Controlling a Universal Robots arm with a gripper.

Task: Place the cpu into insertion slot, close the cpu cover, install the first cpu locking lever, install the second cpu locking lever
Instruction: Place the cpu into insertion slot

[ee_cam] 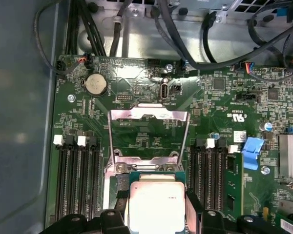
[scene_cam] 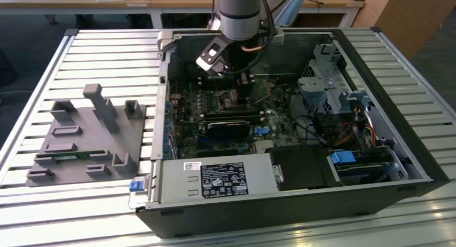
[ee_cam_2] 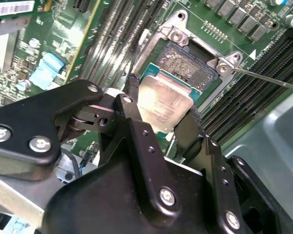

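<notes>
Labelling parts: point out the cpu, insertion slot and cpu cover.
cpu [ee_cam_2: 163, 105], second wrist view, centre of its silver top.
insertion slot [ee_cam_2: 188, 61], second wrist view, dark socket floor.
cpu cover [ee_cam: 149, 115], first wrist view, frame's metal bar.

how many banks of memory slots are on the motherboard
2: first bank and second bank sit on opposite sides of the insertion slot; others may be hidden.

A slatted aluminium table [scene_cam: 93, 60] carries two things. An open computer case [scene_cam: 285, 209] lies on its side directly beneath the gripper [scene_cam: 238, 89], which hangs inside it. A grey fixture block [scene_cam: 85, 145] with upright posts sits well apart from the gripper, toward the exterior view's left, just beside the case.
</notes>
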